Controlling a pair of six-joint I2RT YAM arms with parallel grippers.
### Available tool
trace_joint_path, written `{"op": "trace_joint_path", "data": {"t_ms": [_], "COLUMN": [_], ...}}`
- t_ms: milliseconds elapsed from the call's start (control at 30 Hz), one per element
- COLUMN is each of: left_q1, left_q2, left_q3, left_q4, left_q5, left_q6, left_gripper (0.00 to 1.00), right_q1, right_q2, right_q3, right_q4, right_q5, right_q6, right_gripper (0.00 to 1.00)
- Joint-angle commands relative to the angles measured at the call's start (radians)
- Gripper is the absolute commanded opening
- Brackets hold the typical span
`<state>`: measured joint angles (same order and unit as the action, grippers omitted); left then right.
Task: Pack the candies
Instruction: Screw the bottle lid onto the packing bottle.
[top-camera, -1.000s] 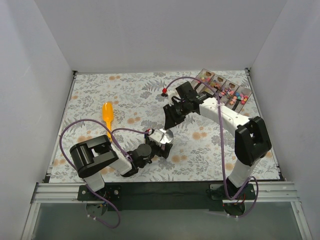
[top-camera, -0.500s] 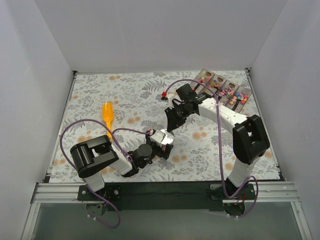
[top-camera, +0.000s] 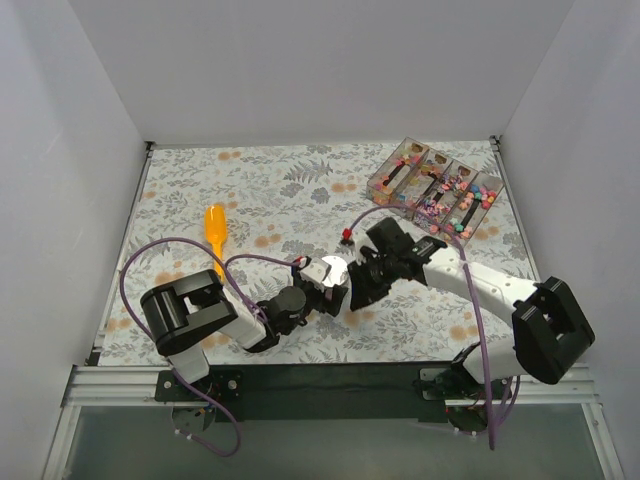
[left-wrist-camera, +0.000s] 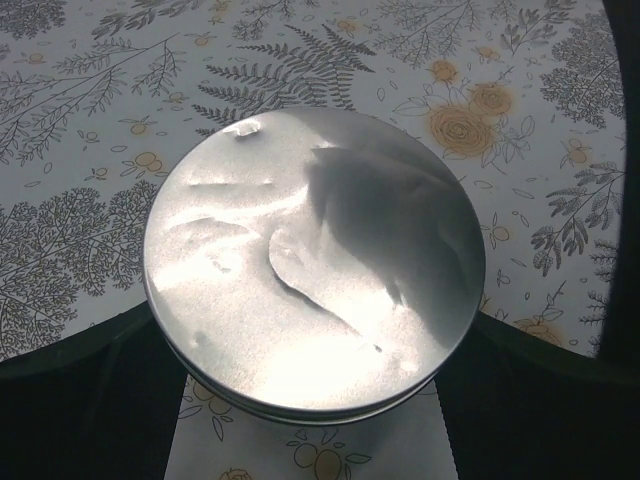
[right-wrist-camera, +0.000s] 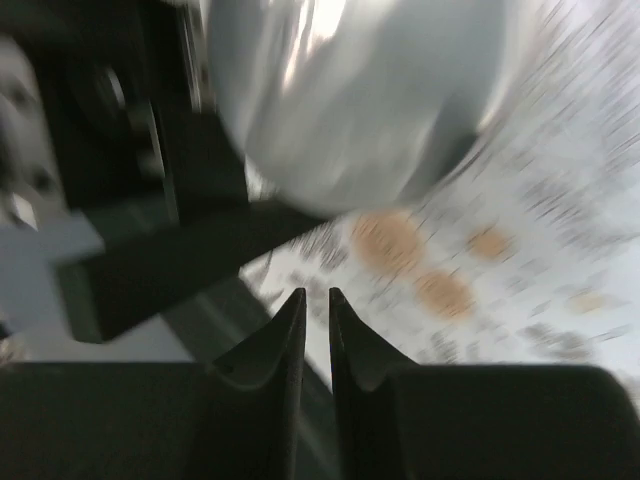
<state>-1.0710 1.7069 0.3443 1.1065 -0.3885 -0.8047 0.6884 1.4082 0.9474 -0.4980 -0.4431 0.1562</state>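
Your L gripper (top-camera: 318, 285) clamps the round silver lidded metal tin (left-wrist-camera: 313, 260) by its sides, lid up, prob. so R gripper (right-wrist-camera: 317, 310) can pull the lid. R sits just beside it, fingers nearly touching, nothing held. The tiny mixed-colour candies (top-camera: 462, 185): in clear compartment tray (top-camera: 385, 166), far right.

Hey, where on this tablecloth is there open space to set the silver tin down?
Bare cloth at the back, between the orange scoop and the candy tray. Front middle is crowded: left claw and right claw meet at the tin.
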Motion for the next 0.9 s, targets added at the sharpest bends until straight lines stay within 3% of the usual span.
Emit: {"op": "trace_joint_path", "data": {"t_ms": [0,267,500,700,867], "left_q1": [0.016,0.016,0.016,0.016,0.016], "left_q2": [0.02,0.017,0.014,0.017,0.008], "left_q3": [-0.002,-0.018,-0.019,-0.01,-0.011], "left_q4": [-0.134,-0.108,-0.117,-0.131,-0.137], "left_q5": [-0.043,0.007,0.013,0.017,0.019], "left_q6": [-0.06,-0.057,-0.053,-0.044,-0.037], "left_gripper": [0.63,0.63,0.63,0.64,0.65], "right_q1": [0.074,0.037,0.019,0.019,0.017], "right_q2": [-0.061,-0.146,-0.071,0.043,0.127], "right_q3": [-0.123,-0.105,0.123,0.235,0.159], "right_q4": [-0.036,-0.04,-0.034,0.041,0.145], "right_q5": [-0.069,0.096,0.173,0.043,-0.026], "right_q6": [0.187,0.197,0.1,0.054,0.086], "right_gripper": [0.2,0.2,0.23,0.24,0.24]}}
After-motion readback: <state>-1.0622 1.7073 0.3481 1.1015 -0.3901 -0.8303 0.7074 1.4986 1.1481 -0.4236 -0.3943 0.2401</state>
